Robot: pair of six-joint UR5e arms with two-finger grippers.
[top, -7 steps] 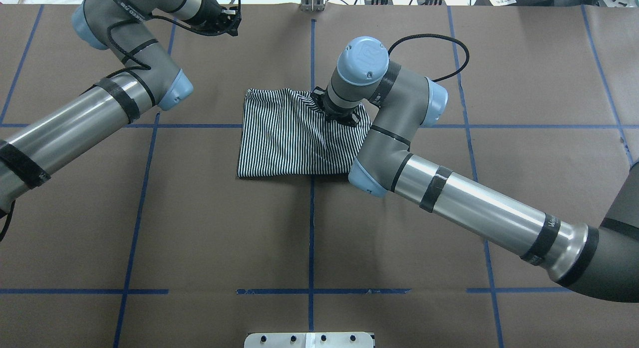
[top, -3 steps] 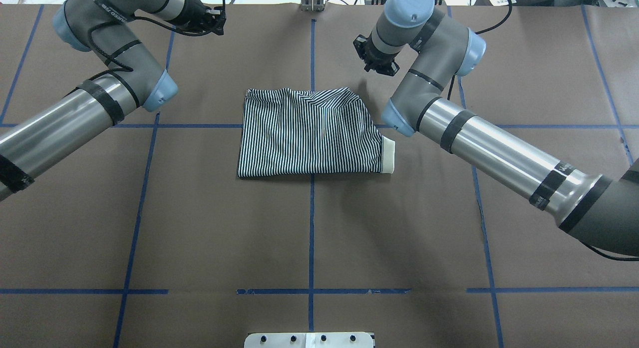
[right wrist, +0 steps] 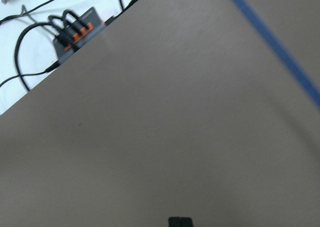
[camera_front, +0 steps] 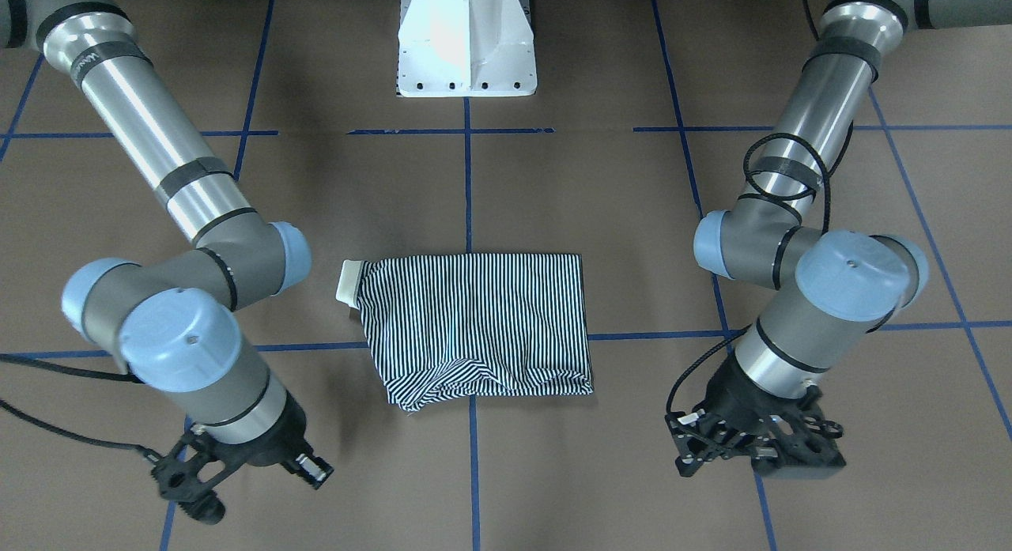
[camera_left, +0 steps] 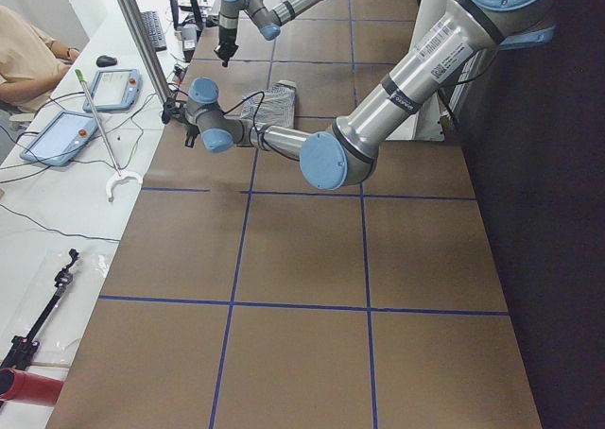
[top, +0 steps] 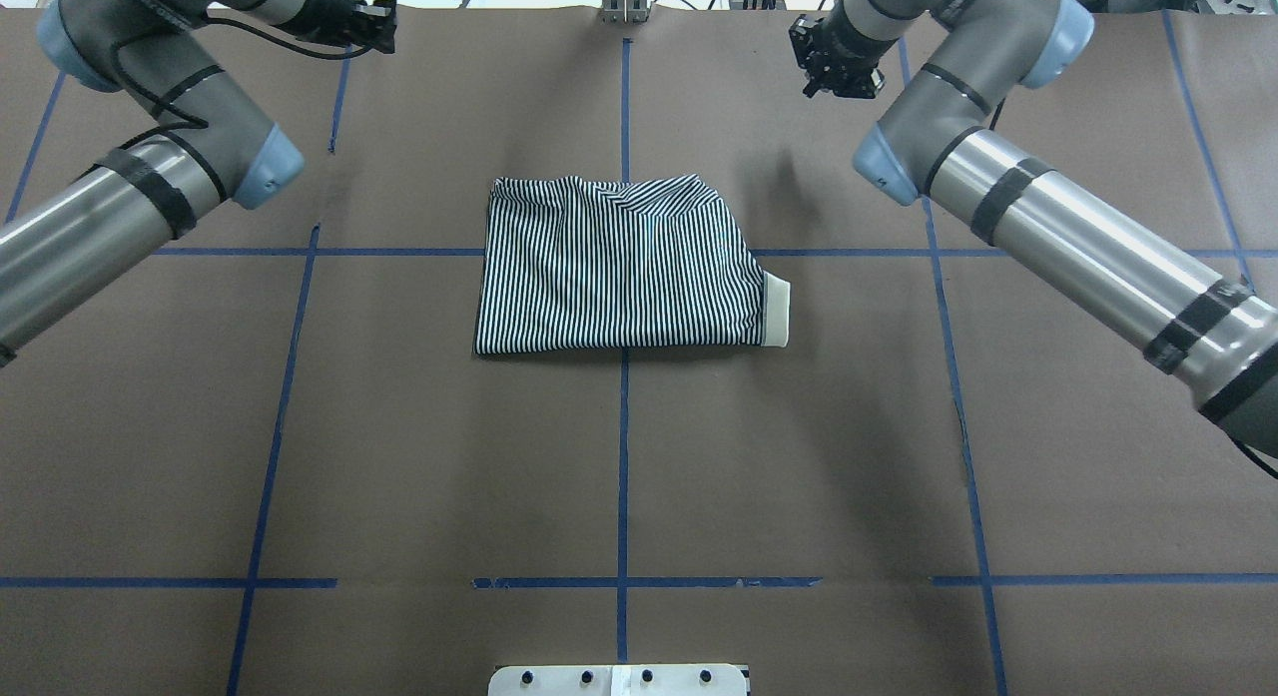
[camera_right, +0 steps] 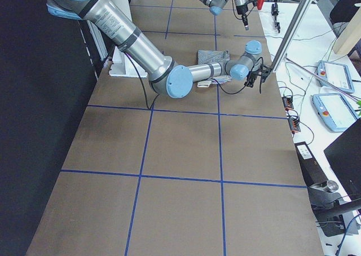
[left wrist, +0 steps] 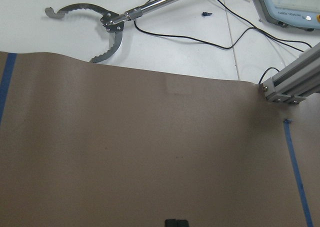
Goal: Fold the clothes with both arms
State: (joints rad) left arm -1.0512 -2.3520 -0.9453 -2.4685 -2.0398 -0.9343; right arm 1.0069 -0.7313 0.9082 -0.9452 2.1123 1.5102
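Right arm (top: pixel 1078 247) has swung clear of the polo shirt (top: pixel 619 272). Shirt lies folded to a rectangle on the surface (top: pixel 399 426), straight out from the white base (camera_front: pixel 466 45). Left pincer (top: pixel 364 32) and right pincer (top: pixel 835 65) hang empty farther out from the base; finger spacing: fully shut. Folding looks essentially complete; shirt slightly rumpled along its far side.

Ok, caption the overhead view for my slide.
Folded striped polo shirt lies flat at table centre; left gripper and right gripper hang clear of it near the far edge.
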